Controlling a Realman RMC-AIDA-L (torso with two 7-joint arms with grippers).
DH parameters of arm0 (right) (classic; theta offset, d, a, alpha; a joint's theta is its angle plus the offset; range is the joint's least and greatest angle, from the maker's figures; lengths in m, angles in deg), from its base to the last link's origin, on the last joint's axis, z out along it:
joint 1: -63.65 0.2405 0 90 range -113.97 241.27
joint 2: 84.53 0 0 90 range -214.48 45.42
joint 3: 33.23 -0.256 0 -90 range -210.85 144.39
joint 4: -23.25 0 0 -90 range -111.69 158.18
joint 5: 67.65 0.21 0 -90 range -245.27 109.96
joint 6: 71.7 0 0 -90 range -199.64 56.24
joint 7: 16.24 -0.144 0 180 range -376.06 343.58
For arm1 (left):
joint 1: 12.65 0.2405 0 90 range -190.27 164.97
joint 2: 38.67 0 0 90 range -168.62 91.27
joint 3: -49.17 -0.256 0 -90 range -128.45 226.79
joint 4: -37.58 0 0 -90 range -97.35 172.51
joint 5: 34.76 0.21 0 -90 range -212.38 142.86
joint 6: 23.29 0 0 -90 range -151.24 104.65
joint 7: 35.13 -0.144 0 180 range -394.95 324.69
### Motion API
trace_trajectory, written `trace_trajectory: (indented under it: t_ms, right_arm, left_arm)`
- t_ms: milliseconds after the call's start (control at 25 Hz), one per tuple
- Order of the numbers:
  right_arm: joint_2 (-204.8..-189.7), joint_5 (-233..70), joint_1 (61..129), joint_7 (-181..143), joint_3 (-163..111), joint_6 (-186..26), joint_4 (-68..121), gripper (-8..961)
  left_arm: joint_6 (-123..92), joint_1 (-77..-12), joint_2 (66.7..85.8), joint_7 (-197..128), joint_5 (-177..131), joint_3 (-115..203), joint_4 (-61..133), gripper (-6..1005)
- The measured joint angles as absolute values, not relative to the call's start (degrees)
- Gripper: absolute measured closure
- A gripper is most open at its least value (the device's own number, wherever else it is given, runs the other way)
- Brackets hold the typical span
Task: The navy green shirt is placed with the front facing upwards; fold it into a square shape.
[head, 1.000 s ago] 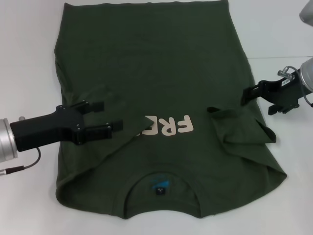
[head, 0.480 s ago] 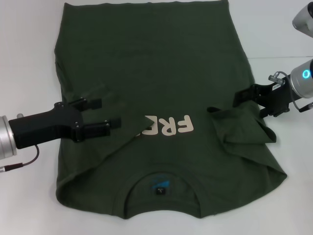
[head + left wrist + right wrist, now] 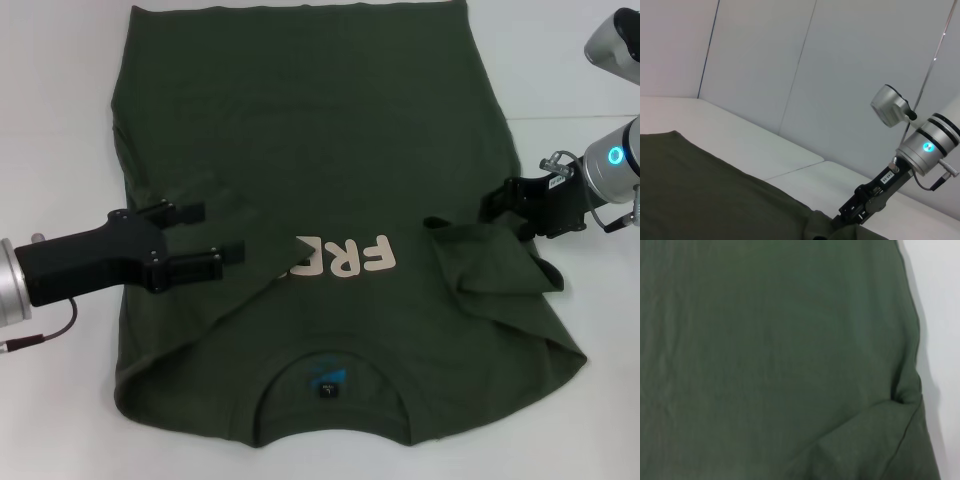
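With the collar (image 3: 330,385) lying nearest me, I read the shirt (image 3: 310,130) as flat on the white table (image 3: 50,100), print up, hem at the far end, both sleeves already turned in over the chest. My left gripper (image 3: 218,235) hovers with its jaws spread, empty, and the left sleeve flap (image 3: 215,200) sits directly under the two fingers (image 3: 222,257). The lettering (image 3: 345,260) lies just beyond the fingertips, partly covered by that flap.

Across the shirt, my right gripper (image 3: 500,205) is at the side seam, just past the right sleeve flap (image 3: 495,265); its jaws are parted, though I cannot tell whether they are starting to close.

My worry is uneven layers. If the left jaws close where they are, I judge they would pinch only air, well above the flap. If the right jaws take a single layer, the seam may drag sideways and skew the edge. Beyond both grippers, the far hem (image 3: 300,8) lies loose and could bunch if either arm pulls unevenly.
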State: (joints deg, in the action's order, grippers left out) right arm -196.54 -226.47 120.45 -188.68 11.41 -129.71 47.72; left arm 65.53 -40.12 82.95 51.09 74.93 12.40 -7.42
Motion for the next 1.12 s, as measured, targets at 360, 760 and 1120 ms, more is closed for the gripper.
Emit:
trace_trajectory:
  t_ms: [360,760,1120]
  right_arm:
    - [-196.58,-226.5,120.7,-188.5,13.8,-130.0,48.2,575]
    - [-196.57,-226.6,120.8,-188.4,15.4,-130.0,48.4,781]
    - [-196.86,-225.9,120.5,-188.2,15.1,-129.1,50.2,918]
  left_arm:
    - [65.5,-39.9,82.95,51.0,74.8,12.6,-7.4,63]
    - [65.5,-40.1,82.95,50.3,74.6,12.7,-7.4,62]
    - [65.1,-39.9,83.01,50.2,74.6,12.8,-7.4,62]
